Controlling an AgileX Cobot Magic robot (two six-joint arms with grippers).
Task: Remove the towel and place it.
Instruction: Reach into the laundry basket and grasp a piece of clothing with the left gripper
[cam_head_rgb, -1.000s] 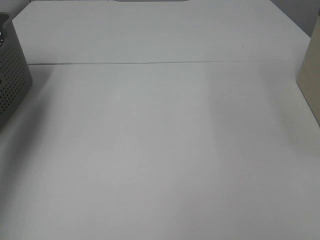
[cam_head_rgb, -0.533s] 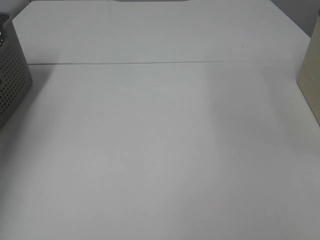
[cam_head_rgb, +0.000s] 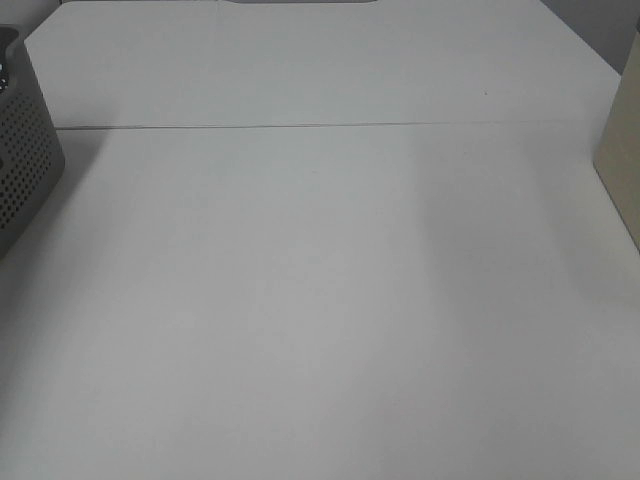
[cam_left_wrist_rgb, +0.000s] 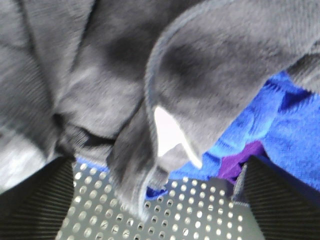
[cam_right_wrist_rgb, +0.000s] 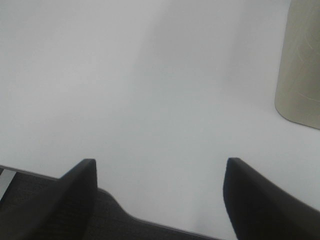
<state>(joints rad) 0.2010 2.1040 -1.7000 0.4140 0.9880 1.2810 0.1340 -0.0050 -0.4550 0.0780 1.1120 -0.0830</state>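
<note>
The towel (cam_left_wrist_rgb: 100, 75), dark and plush with a hemmed edge and a small white tag, lies bunched inside the grey perforated basket (cam_left_wrist_rgb: 200, 215) in the left wrist view. My left gripper (cam_left_wrist_rgb: 155, 172) is down in the basket, open, its ribbed fingers (cam_left_wrist_rgb: 35, 205) standing wide on either side of a hanging fold of the towel without touching it. My right gripper (cam_right_wrist_rgb: 160, 162) is open above the bare white table, with nothing between its fingers. Neither gripper shows in the exterior high view.
Blue cloth (cam_left_wrist_rgb: 280, 130) and a purple piece (cam_left_wrist_rgb: 240, 160) lie under the towel in the basket. The basket (cam_head_rgb: 25, 160) stands at the table's left edge. A beige container (cam_head_rgb: 622, 150) (cam_right_wrist_rgb: 300, 65) stands at the right edge. A seam (cam_head_rgb: 320, 126) crosses the white table.
</note>
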